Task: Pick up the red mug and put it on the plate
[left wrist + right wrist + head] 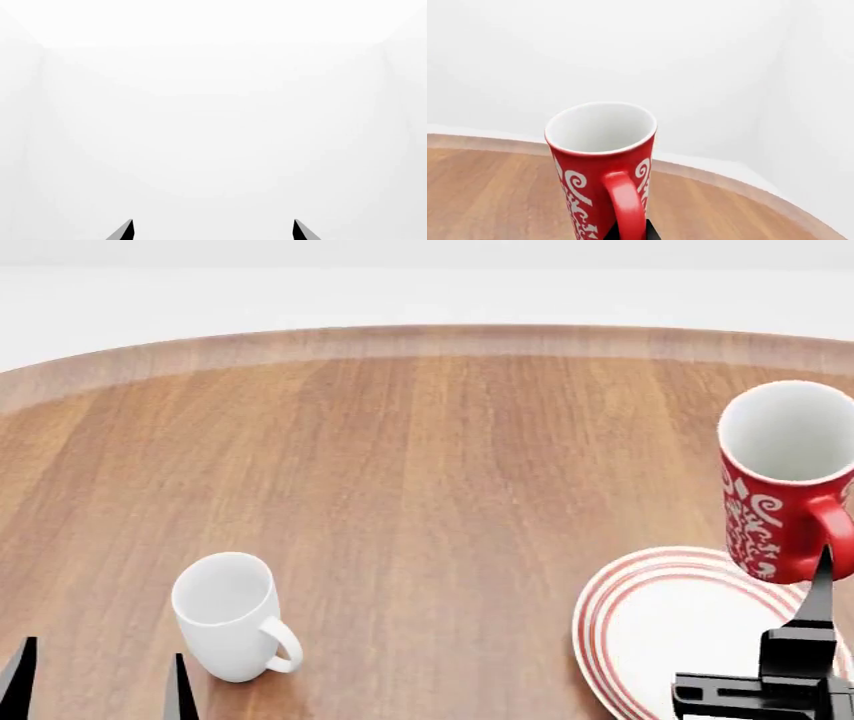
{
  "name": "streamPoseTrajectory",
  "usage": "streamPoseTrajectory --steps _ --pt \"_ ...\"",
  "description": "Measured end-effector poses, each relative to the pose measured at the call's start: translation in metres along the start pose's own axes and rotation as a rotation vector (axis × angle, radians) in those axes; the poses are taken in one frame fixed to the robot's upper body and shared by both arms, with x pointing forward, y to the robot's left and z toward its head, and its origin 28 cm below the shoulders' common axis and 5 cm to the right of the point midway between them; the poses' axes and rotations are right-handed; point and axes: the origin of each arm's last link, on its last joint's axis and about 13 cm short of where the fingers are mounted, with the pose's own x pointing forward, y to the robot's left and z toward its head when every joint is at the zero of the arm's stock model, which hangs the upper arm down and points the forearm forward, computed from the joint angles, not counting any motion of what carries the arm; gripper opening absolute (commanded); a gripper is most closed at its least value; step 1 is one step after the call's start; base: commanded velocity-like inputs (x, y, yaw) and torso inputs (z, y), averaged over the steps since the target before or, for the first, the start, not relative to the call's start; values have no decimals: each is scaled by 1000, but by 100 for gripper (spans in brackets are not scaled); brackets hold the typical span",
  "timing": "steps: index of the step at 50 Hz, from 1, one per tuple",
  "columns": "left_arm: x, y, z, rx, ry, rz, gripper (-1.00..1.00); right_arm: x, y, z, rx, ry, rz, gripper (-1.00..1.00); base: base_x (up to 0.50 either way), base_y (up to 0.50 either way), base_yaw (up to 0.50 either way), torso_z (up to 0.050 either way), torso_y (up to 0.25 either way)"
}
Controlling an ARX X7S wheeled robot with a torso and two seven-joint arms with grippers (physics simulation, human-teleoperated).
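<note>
**Red mug held over the plate's edge**

Two dark fingertips (127, 231) poke into the left wrist view at its near edge, and we see them set well apart, so the left gripper (213, 232) stands open with nothing between its jaws. Beyond them we see only blank white walls.

From the head view, we find the left gripper's two tips at the lower left corner, spread and empty, just beside the plain white mug (230, 616). That mug stands upright on the wooden table (441, 460), its handle turned toward the right. At the lower right we see the right gripper (801, 640), black, with one finger rising up against the handle of the red mug (785, 480). We see this mug upright, its white inside showing and the swirly pattern on its side. Its base sits over the far edge of the plate (667, 625), which lies flat on the table near the right edge of the view. We cannot tell from here whether the mug touches the plate or hangs above it.

In the right wrist view, the red mug fills the middle, handle toward us. We make out a dark finger (650, 231) just beside the handle, so we read the right gripper as clamped on the mug at its handle.
</note>
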Motion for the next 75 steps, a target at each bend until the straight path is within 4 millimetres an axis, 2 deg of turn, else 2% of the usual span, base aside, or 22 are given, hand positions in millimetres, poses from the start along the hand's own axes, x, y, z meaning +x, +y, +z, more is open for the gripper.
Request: streamPoseTrajectory --steps 30,46,61,75 --pt "0 0 0 1 2 1 100 73 -37 24 36 27 81 -100 0 0 0 0 0" --pt "0 0 0 3 2 2 100 111 -53 15 9 64 81 -100 0 0 0 0 1" --pt "0 0 0 4 -2 3 100 137 -67 8 72 88 82 -100 0 0 0 0 0" --pt "0 0 0 8 -6 2 100 159 -65 -2 107 111 118 -100 0 0 0 0 1"
